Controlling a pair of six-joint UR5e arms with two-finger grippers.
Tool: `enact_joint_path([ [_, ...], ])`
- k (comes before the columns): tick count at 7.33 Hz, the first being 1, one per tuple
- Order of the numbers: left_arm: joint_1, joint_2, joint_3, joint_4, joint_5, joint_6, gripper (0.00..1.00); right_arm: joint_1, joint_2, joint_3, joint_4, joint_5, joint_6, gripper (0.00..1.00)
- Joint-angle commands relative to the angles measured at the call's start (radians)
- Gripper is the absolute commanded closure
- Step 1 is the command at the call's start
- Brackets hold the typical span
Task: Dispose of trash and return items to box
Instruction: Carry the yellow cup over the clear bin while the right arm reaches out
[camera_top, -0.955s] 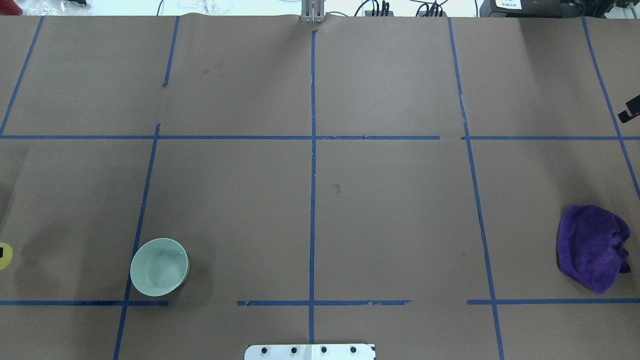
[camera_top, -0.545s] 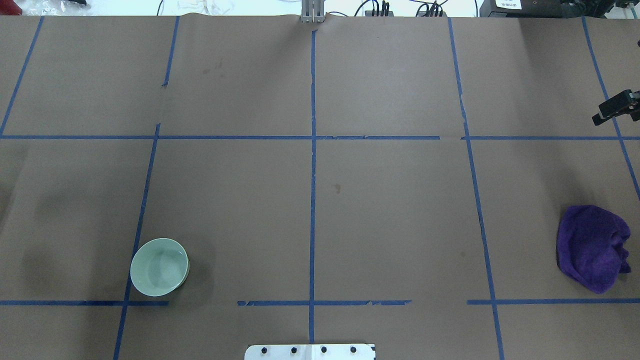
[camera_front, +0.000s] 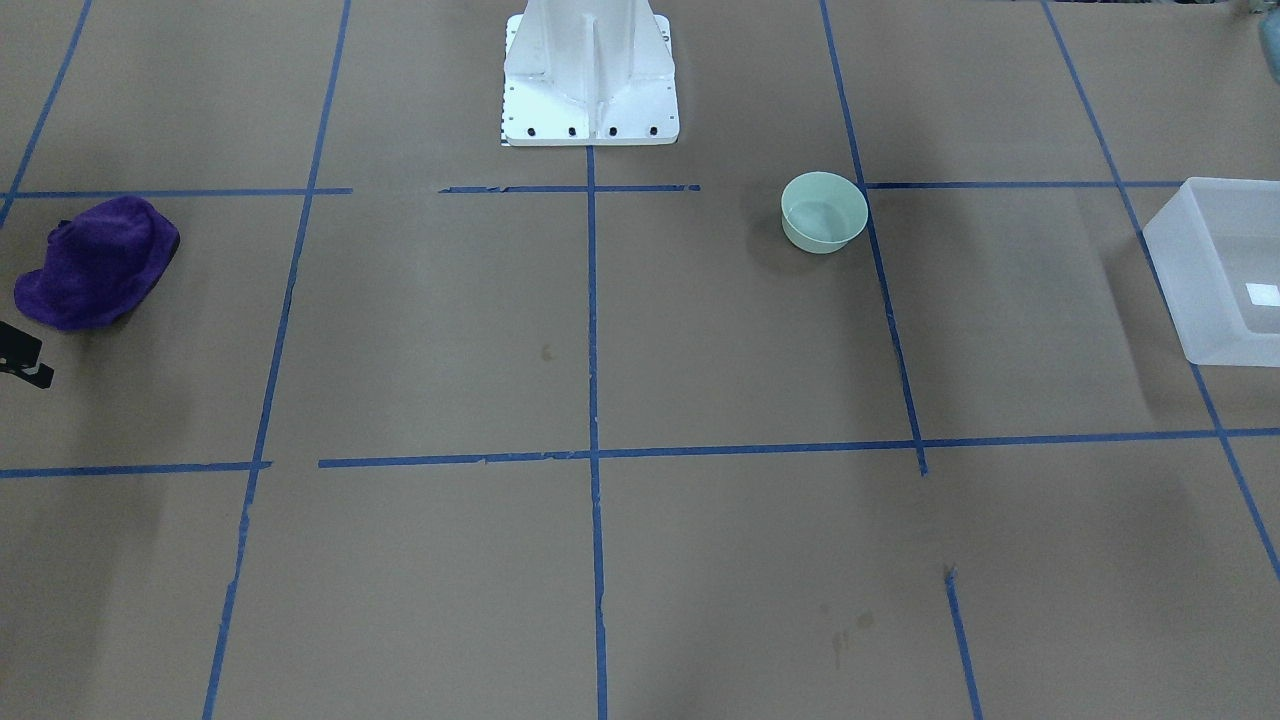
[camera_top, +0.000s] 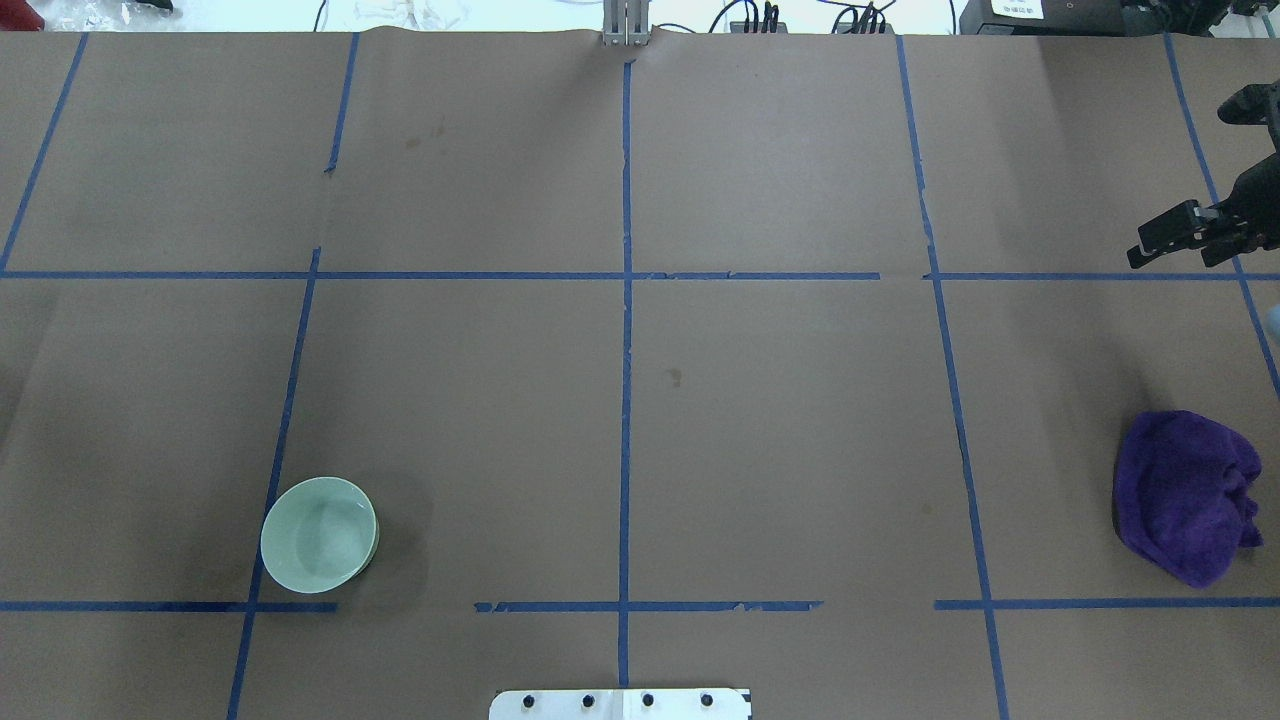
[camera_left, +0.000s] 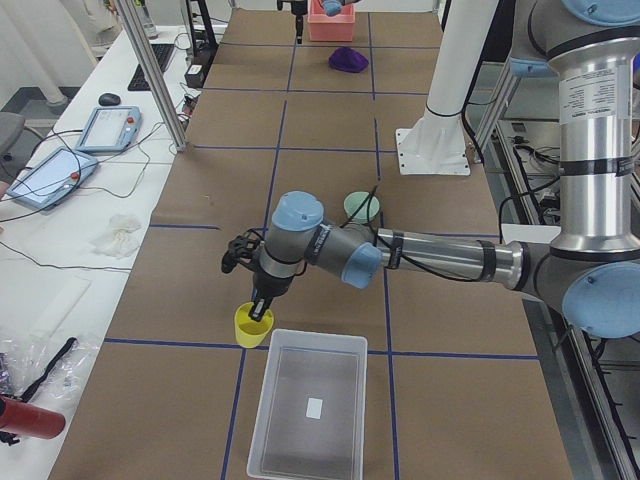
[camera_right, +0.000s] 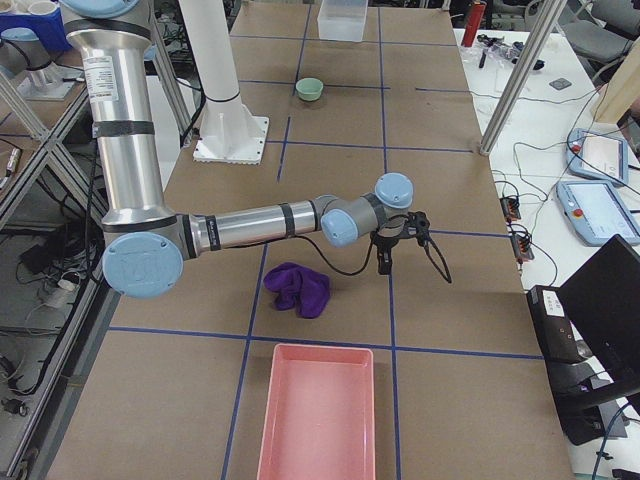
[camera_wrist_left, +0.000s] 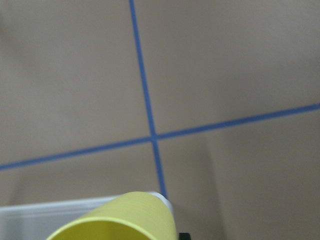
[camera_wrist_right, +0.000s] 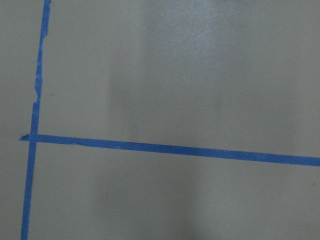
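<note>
The small yellow cup (camera_left: 252, 326) hangs well above the table at the near corner of the translucent box (camera_left: 320, 335). My left gripper (camera_left: 258, 308) is shut on its rim. The left wrist view has the cup (camera_wrist_left: 120, 217) close under the camera, with the box's corner (camera_wrist_left: 60, 212) behind it. From the front, the box (camera_front: 1215, 300) sits at the right edge with nothing showing in the visible part. My right gripper (camera_top: 1175, 250) hovers open with nothing in it at the table's right edge, also seen from the front (camera_front: 25, 362) and from the right (camera_right: 384, 262).
A mint green bowl (camera_top: 318, 533) stands on the left half of the table. A crumpled purple cloth (camera_top: 1185, 495) lies at the right, near the right gripper. A pink tray (camera_right: 318, 410) sits beyond the cloth at the table's right end. The white robot base (camera_front: 590, 80) stands at mid-table.
The right gripper has come further into the overhead view from the right edge. The yellow cup, at the left edge a second ago, has left that view.
</note>
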Motion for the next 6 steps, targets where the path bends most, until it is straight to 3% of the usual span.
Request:
enact_joint_path([
  [1, -0.035, -0.040, 0.174, 0.040, -0.017, 0.083, 1.00, -0.018, -0.001, 0.003, 0.003, -0.006, 0.022, 0.00],
  [3, -0.023, 0.037, 0.189, 0.028, -0.211, -0.038, 1.00, -0.020, -0.001, 0.003, 0.003, -0.011, 0.022, 0.00],
  [5, 0.056, 0.058, 0.187, 0.009, -0.217, -0.072, 1.00, -0.024, -0.002, 0.003, 0.003, -0.011, 0.022, 0.00],
  [6, 0.125, 0.062, 0.189, -0.068, -0.215, -0.154, 1.00, -0.031, -0.002, 0.002, 0.003, -0.011, 0.022, 0.00],
])
